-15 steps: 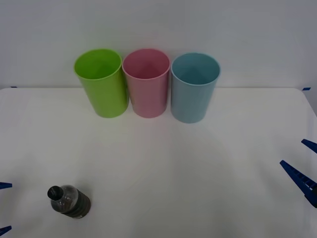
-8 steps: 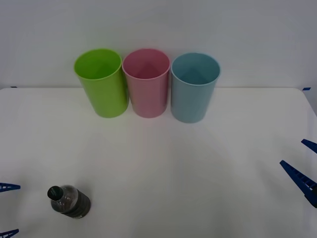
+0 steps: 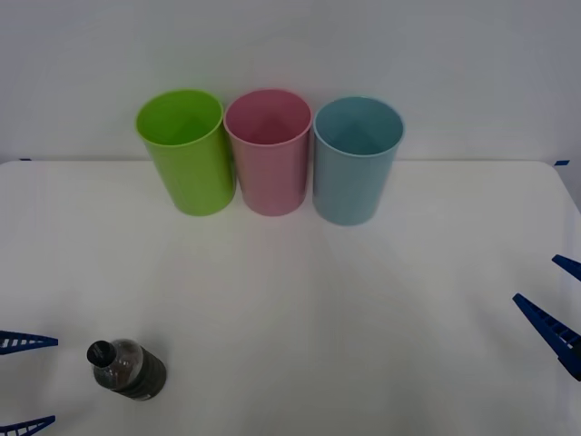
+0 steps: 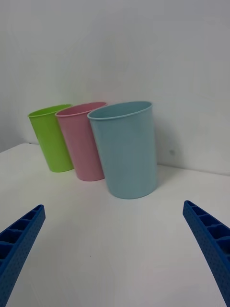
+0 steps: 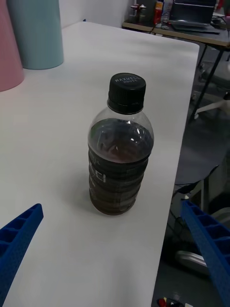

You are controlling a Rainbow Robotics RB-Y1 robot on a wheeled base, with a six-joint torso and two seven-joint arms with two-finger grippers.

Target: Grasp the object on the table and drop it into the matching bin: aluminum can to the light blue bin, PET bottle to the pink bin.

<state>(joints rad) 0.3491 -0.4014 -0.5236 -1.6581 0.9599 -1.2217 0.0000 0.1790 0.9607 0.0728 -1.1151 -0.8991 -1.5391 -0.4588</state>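
1. Upright near the front left of the smooth white table (image 3: 363,300), the PET bottle (image 3: 127,368) is ribbed clear plastic, black-capped, holding dark liquid.
2. Round-rimmed lime green bin (image 3: 186,150), pink bin (image 3: 270,150) and light blue bin (image 3: 356,159) line the far edge, nothing visible inside.
3. Left gripper (image 3: 25,381), spread wide, sits just beside the bottle; right gripper (image 3: 556,304), also spread, waits at the table's right.

The right tool (image 4: 115,249) gapes wide over the worktop (image 4: 120,240); light blue bin (image 4: 125,148), pink bin (image 4: 81,144) and green bin (image 4: 50,139) line its far edge.

Upright black-capped PET bottle (image 3: 127,368)
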